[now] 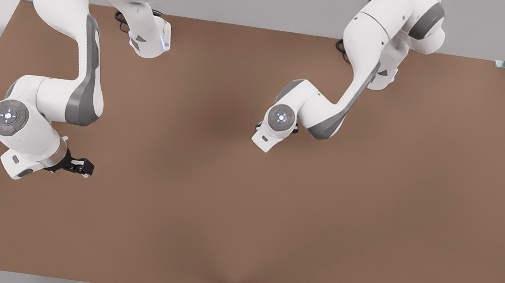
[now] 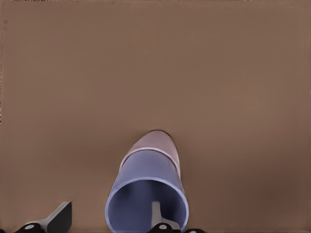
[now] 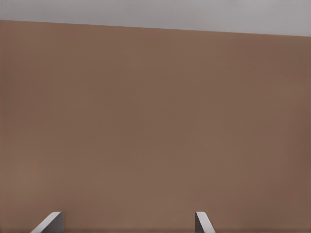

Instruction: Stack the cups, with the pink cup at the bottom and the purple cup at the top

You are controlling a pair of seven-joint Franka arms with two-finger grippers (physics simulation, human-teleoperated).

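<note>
Looks like the stacking itself is basically done: from the left wrist camera, the purple cup (image 2: 146, 194) sits nested in the pink cup (image 2: 154, 143), with only the pink one's lower part poking out beyond it. The left gripper (image 2: 109, 221) has its jaws apart, one finger inside the purple cup's mouth and the other outside its wall, so the rim runs between them but I wouldn't call it clamped.

My guess is what's left is just backing that gripper off without nudging the stack.

The right gripper (image 3: 129, 223) waits over bare table (image 3: 155, 121), jaws spread wide with nothing between them. In the front view, I can't make out the cups.
</note>
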